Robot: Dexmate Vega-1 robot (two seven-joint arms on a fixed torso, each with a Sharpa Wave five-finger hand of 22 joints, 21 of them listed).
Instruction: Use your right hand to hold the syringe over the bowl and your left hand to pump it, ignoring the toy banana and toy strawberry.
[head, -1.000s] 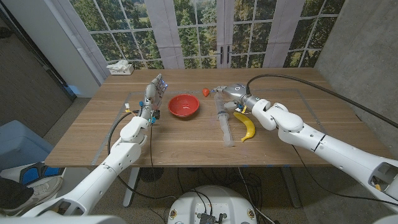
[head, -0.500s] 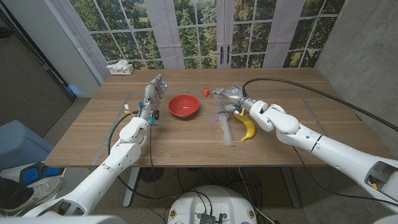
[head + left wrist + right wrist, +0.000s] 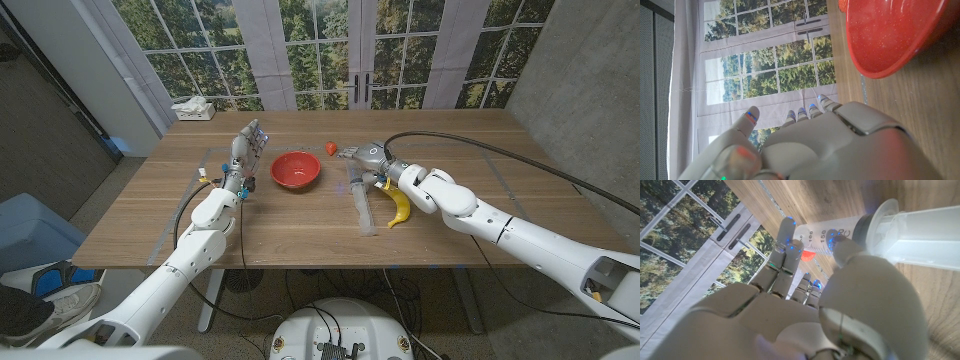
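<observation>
head: syringe [image 3: 360, 196] flat on table between bowl [image 3: 296, 169] and banana [image 3: 396, 203], right hand [image 3: 366, 157] over its far end | right wrist: fingers [image 3: 785, 240] spread at barrel, no grip yet | left wrist: left hand [image 3: 810, 145] empty, fingers apart, beside bowl | step: grasp; next: clamp barrel, lift over bowl

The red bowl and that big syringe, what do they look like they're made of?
The red bowl looks like glossy plastic: the left wrist view shows fine speckles in its smooth wall. The syringe appears to be clear plastic, see-through with printed number marks on its barrel. Neither material can be confirmed by sight.
</observation>
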